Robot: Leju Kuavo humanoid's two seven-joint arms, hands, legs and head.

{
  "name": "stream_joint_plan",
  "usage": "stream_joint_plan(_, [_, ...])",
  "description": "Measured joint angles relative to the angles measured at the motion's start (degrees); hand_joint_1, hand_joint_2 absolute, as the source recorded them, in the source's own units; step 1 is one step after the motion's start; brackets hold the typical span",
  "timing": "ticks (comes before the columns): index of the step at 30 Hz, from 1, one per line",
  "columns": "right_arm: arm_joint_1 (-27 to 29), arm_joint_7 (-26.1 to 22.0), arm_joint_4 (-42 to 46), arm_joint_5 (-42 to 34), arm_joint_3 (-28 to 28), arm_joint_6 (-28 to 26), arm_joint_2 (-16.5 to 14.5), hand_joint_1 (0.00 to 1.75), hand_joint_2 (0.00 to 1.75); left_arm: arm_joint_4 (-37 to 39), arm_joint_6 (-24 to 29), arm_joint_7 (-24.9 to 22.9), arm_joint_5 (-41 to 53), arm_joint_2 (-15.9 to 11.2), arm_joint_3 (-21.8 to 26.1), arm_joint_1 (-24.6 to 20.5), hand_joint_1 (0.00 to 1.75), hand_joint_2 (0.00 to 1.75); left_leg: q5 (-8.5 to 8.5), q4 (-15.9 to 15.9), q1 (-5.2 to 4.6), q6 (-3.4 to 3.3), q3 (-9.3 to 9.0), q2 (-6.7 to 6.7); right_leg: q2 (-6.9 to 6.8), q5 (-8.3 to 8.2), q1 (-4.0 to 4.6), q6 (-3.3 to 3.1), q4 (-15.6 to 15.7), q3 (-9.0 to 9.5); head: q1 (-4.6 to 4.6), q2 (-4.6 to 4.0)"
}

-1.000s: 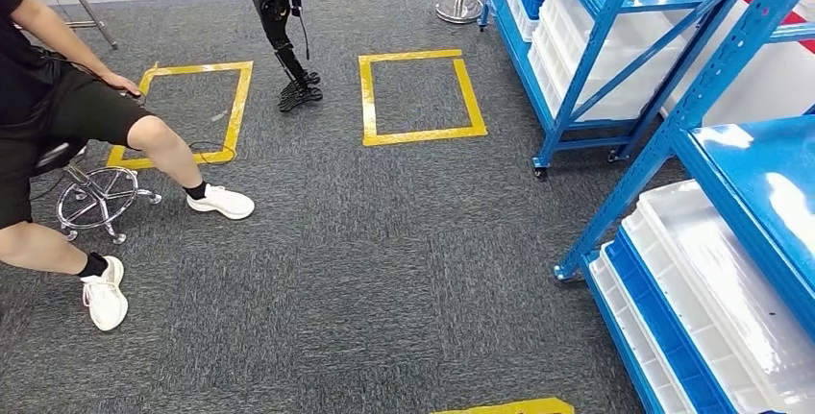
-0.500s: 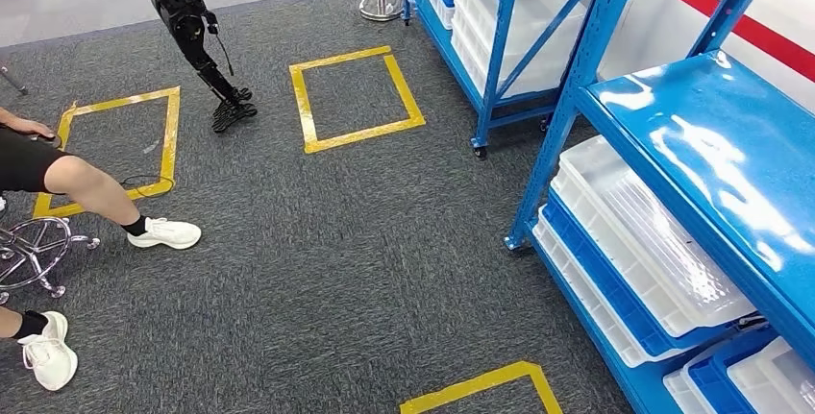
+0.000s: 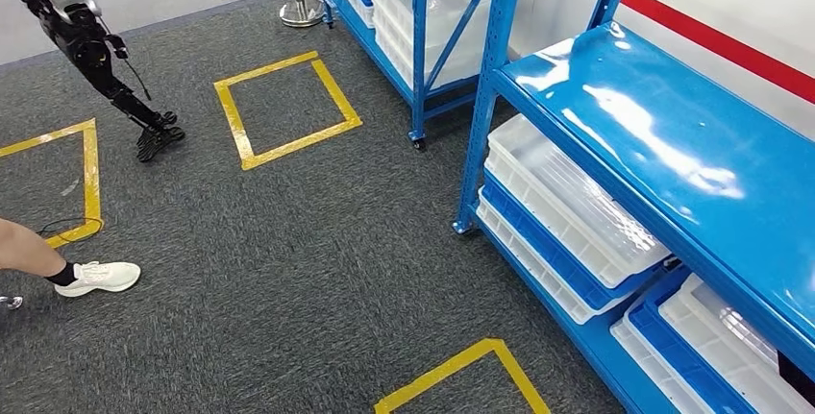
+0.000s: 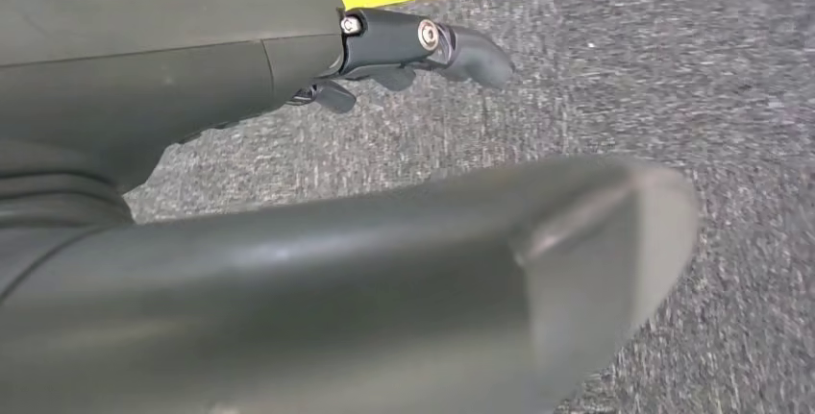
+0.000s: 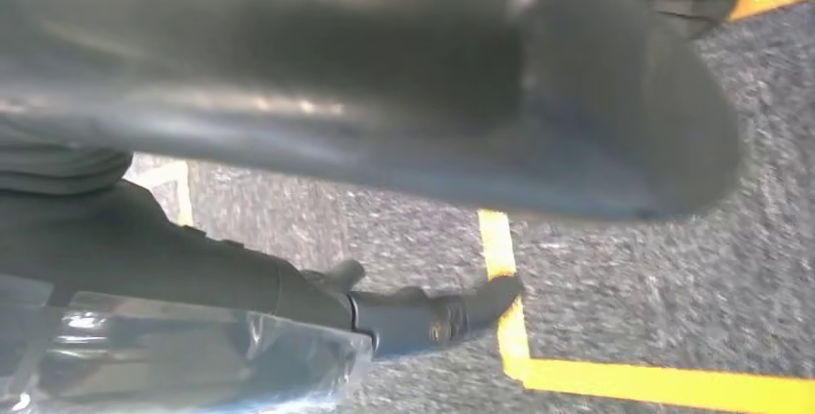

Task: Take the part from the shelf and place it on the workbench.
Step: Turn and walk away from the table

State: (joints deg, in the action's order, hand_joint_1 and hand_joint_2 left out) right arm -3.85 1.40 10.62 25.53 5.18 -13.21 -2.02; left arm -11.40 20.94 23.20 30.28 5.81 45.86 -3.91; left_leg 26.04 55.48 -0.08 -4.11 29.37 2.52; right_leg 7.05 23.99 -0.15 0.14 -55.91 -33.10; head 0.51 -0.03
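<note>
Over grey carpet, right hand (image 5: 317, 308) is empty.

Dark grey speckled carpet floor (image 3: 308, 241) all over, with yellow tape squares (image 3: 285, 107) stuck on it, one partly cut off at the bottom edge. Glossy blue metal shelving rack (image 3: 663, 135) on the right, its top catching the ceiling light, stacked white and blue plastic trays (image 3: 567, 212) underneath. A second blue rack (image 3: 413, 11) sits further back, near a chrome stanchion base (image 3: 301, 12). Pale wall with a red stripe (image 3: 711, 39) behind.
</note>
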Motion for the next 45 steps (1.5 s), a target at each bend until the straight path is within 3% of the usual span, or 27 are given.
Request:
stream_joint_plan(2, [-0.1, 0.0, 0.0, 0.0, 0.0, 0.0, 0.1, 0.0, 0.0, 0.0, -0.1, 0.1, 0.1, 0.1, 0.0, 0.0, 0.0, 0.0, -1.39, -2.4, 0.28, -0.23, -0.78, -1.66, -3.12, 1.89, 0.29, -0.13, -3.2, -2.03, -0.35, -0.01])
stream_joint_plan(3, [-0.2, 0.0, 0.0, 0.0, 0.1, 0.0, 0.2, 0.0, 0.0, 0.0, -0.2, 0.1, 0.1, 0.1, 0.0, 0.0, 0.0, 0.0, -1.71, -2.9, 0.24, -0.14, -0.86, -2.55, -4.85, 3.63, 0.08, -0.24, -6.7, -3.76, -0.52, -0.01])
stream_joint_plan(5, [-0.4, 0.0, 0.0, 0.0, 0.1, -0.1, 0.4, 0.0, 0.0, 0.0, -0.3, 0.1, 0.1, 0.1, 0.0, 0.2, 0.0, 0.0, -1.85, -3.0, 0.29, 0.1, -0.6, -4.38, -6.12, 6.3, -0.59, 0.17, -13.4, -6.84, -0.69, 0.0])
stream_joint_plan(6, [-0.3, 0.0, 0.0, 0.0, 0.1, -0.1, 0.5, 0.0, 0.0, 0.0, -0.4, 0.1, 0.1, 0.2, 0.0, 0.2, 0.0, 0.0, -1.84, -3.0, 0.42, 0.38, -0.5, -5.27, -6.45, 6.54, -1.05, 0.83, -14.6, -7.18, -0.71, 0.0])
stream_joint_plan(7, [-0.1, 0.0, 0.0, 0.0, 0.1, -0.1, 0.6, 0.0, 0.0, 0.0, -0.4, 0.1, 0.1, 0.2, 0.0, 0.2, 0.0, 0.0, -1.8, -2.9, 0.64, 0.76, -0.4, -6.06, -6.86, 5.89, -1.55, 1.72, -13.3, -6.24, -0.72, -0.01])
stream_joint_plan(9, [-0.1, 0.0, 0.0, 0.0, 0.1, -0.1, 0.7, 0.0, 0.0, 0.0, -0.5, 0.2, 0.1, 0.2, 0.0, 0.2, 0.0, 0.0, -1.33, -1.8, 1.11, 2.01, -0.01, -7.58, -9.02, 3.52, -2.47, 3.62, -5.8, -1.7, -0.76, -0.01])
stream_joint_plan(10, [-0.2, 0.0, 0.0, 0.0, 0.1, -0.2, 0.6, 0.0, 0.0, 0.0, -0.5, 0.2, 0.1, 0.2, 0.0, 0.2, 0.0, 0.0, -0.86, -0.9, 1.25, 2.75, 0.28, -8.26, -10.16, 2.64, -2.59, 3.99, -2.6, 0.11, -0.88, -0.01])
stream_joint_plan(12, [-0.4, 0.0, 0.0, 0.1, 0.1, -0.2, 0.5, 0.0, 0.0, 0.0, -0.5, 0.4, 0.1, 0.1, 0.0, 0.1, 0.0, 0.0, -0.05, 0.5, 1.24, 3.9, 0.62, -9.39, -11.09, 2.21, -2.33, 3.19, -0.6, 1.29, -0.9, 0.0])
stream_joint_plan(14, [-0.4, 0.0, 0.0, 0.1, 0.1, -0.3, 0.6, 0.0, 0.0, 0.0, -0.6, 0.5, 0.2, 0.1, 0.0, -0.1, 0.0, 0.0, 0.22, 0.8, 1.56, 4.4, 0.43, -10.31, -9.7, 2.13, -2.12, 1.83, -1.1, 0.89, -0.69, 0.01])
stream_joint_plan(15, [-0.3, 0.0, 0.0, 0.1, 0.1, -0.4, 0.6, 0.0, 0.0, 0.0, -0.6, 0.5, 0.2, 0.2, 0.0, -0.2, 0.0, 0.0, 0.71, 1.2, 1.88, 4.64, 0.41, -9.91, -9.06, 2.02, -2.14, 1.36, -1.2, 0.8, -0.62, 0.01])
stream_joint_plan(16, [-0.3, 0.0, 0.0, 0.1, 0.1, -0.4, 0.6, 0.0, 0.0, 0.0, -0.6, 0.6, 0.2, 0.2, 0.0, -0.3, 0.0, 0.0, 1.86, 2.4, 2.18, 4.83, 0.79, -8.72, -8.35, 1.85, -2.16, 0.9, -1.2, 0.71, -0.55, 0.0])
stream_joint_plan(18, [-0.4, 0.0, 0.0, 0.0, 0.1, -0.4, 0.6, 0.0, 0.0, 0.0, -0.7, 0.6, 0.2, 0.2, 0.0, -0.2, 0.0, 0.0, 6.06, 8.5, 2.41, 5.01, 3.26, -5.0, -6.97, 1.42, -1.95, 0.15, -1.1, 0.42, -0.36, -0.01])
stream_joint_plan(20, [-0.4, 0.0, 0.0, 0.0, 0.1, -0.5, 0.5, 0.0, 0.0, 0.0, -0.9, 0.7, 0.3, 0.2, 0.0, 0.0, 0.0, 0.0, 9.62, 16.0, 2.18, 4.66, 6.76, -3.08, -5.39, 1.05, -1.3, -0.42, -1.2, 0.0, -0.24, -0.01])
stream_joint_plan(22, [-0.3, 0.0, 0.0, 0.0, 0.1, -0.5, 0.5, 0.0, 0.0, 0.0, -1.0, 0.7, 0.3, 0.2, 0.0, 0.0, 0.0, 0.0, 8.92, 17.2, 1.7, 3.61, 7.52, -2.63, -3.74, 0.72, -0.5, -0.87, -1.2, -0.26, -0.24, 0.0])
stream_joint_plan(24, [-0.3, 0.1, 0.0, 0.0, 0.1, -0.5, 0.4, 0.0, 0.0, 0.0, -1.0, 0.7, 0.3, 0.1, 0.0, 0.0, 0.0, 0.0, 5.07, 10.7, 0.74, 1.53, 4.44, -1.1, -2.11, 0.3, 0.0, -1.2, -1.1, -0.46, -0.27, 0.01])
stream_joint_plan(26, [-0.3, 0.1, 0.0, 0.0, 0.1, -0.5, 0.1, 0.0, 0.0, 0.0, -1.0, 0.7, 0.3, -0.1, 0.0, 0.0, 0.0, 0.0, 2.56, 4.6, -0.32, -0.42, 1.52, 1.06, -0.73, -0.22, 0.15, -1.06, -1.0, -0.72, -0.48, 0.01])
stream_joint_plan(27, [-0.3, 0.1, 0.0, 0.0, 0.1, -0.5, -0.1, 0.0, 0.0, 0.0, -1.0, 0.8, 0.3, -0.2, 0.0, 0.0, 0.0, 0.0, 2.17, 3.2, -0.74, -1.02, 0.91, 1.66, -0.12, -0.48, 0.02, -0.81, -0.9, -0.84, -0.53, 0.01])
stream_joint_plan(29, [-0.2, 0.1, 0.0, 0.1, 0.2, -0.6, -0.3, 0.0, 0.0, 0.0, -1.0, 0.8, 0.3, -0.4, 0.0, -0.2, 0.0, 0.0, 1.63, 2.2, -1.23, -1.69, 0.62, 0.81, 1.08, -1.07, -0.14, -0.06, -0.3, -1.03, -0.44, 0.0])
stream_joint_plan(31, [-0.1, 0.1, 0.0, 0.1, 0.2, -0.6, -0.4, 0.0, 0.0, 0.0, -1.0, 0.9, 0.3, -0.4, 0.0, -0.4, 0.0, 0.0, 0.1, -0.4, -1.04, -2.15, -0.34, -0.71, -0.42, -0.89, 0.19, 0.07, -0.9, -1.68, -0.43, -0.01])
stream_joint_plan(34, [-0.5, 0.2, 0.0, 0.1, 0.2, -0.6, -0.1, 0.0, 0.0, 0.0, -1.1, 0.8, 0.3, -0.2, 0.0, -0.2, 0.0, 0.0, -1.77, -2.7, -0.49, -2.19, -0.71, -3.24, -5.11, 3.56, 0.12, -0.51, -9.1, -5.77, -0.93, -0.01])
stream_joint_plan(36, [-0.6, 0.2, 0.0, 0.1, 0.2, -0.6, 0.2, 0.0, 0.0, 0.0, -1.1, 0.8, 0.3, 0.0, 0.0, -0.1, 0.0, 0.0, -2.03, -2.6, -0.21, -1.36, -0.11, -5.08, -6.22, 5.6, -0.86, 0.3, -14.5, -7.99, -1.09, -0.01])
stream_joint_plan(37, [-0.6, 0.2, 0.0, 0.1, 0.3, -0.6, 0.3, 0.0, 0.0, 0.0, -1.1, 0.8, 0.3, 0.1, 0.0, 0.0, 0.0, 0.0, -2.02, -2.4, 0.05, -0.81, 0.24, -5.9, -6.65, 5.46, -1.44, 1.16, -14.6, -7.68, -1.08, -0.01])
stream_joint_plan(39, [-0.4, 0.2, 0.0, 0.1, 0.4, -0.6, 0.5, 0.0, 0.0, 0.0, -1.1, 0.8, 0.3, 0.2, 0.0, -0.1, 0.0, 0.0, -1.65, -1.0, 0.87, 0.59, 1.19, -7.46, -8.07, 3.54, -2.54, 3.33, -8.3, -3.76, -1.12, -0.01])
stream_joint_plan(40, [-0.5, 0.2, 0.0, 0.1, 0.4, -0.6, 0.4, 0.0, 0.0, 0.0, -1.1, 0.8, 0.3, 0.1, 0.0, -0.1, 0.0, 0.0, -1.29, -0.1, 1.09, 1.4, 1.78, -8.2, -9.23, 2.84, -2.77, 4.04, -5.3, -1.85, -1.15, 0.0])
stream_joint_plan(41, [-0.6, 0.2, 0.0, 0.1, 0.5, -0.6, 0.4, 0.0, 0.0, -0.1, -1.1, 0.8, 0.3, 0.1, 0.0, -0.1, 0.0, 0.0, -0.64, 1.1, 1.25, 2.27, 2.3, -8.94, -10.25, 2.38, -2.88, 4.26, -2.9, -0.54, -1.27, -0.01])
stream_joint_plan(43, [-0.8, 0.2, 0.1, 0.1, 0.5, -0.6, 0.3, 0.0, 0.0, -0.1, -1.1, 0.8, 0.3, 0.0, 0.0, -0.1, 0.0, 0.0, 0.5, 2.5, 1.24, 3.59, 2.64, -10.06, -10.86, 2.62, -2.61, 3.14, -2.8, -0.53, -0.96, -0.01])
stream_joint_plan(45, [-0.8, 0.2, 0.1, 0.2, 0.6, -0.6, 0.4, 0.0, 0.0, -0.1, -1.1, 0.8, 0.3, 0.1, 0.0, -0.3, 0.0, 0.0, 1.05, 3.0, 1.56, 4.26, 2.09, -10.87, -9.51, 2.76, -2.65, 1.83, -3.0, -0.86, -0.36, -0.01])
